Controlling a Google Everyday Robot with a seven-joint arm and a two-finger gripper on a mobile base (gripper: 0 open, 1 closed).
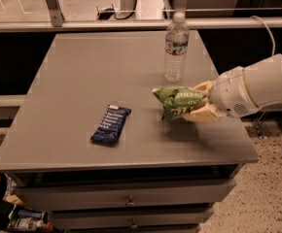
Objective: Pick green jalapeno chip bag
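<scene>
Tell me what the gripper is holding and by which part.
The gripper holds the green jalapeno chip bag, clamped at the end nearest the arm.

A single camera looks down on the table (82, 144) from above and in front of its near edge, facing the far rail (131, 25). It stands fairly near: the whole top fits, with the drawers (126, 198) below and floor (272, 198) at lower right. The arm (257, 89) enters from the right edge. The gripper (199, 103) sits right of centre, clamped on the bag (177, 101), in front of the bottle (175, 47).
</scene>
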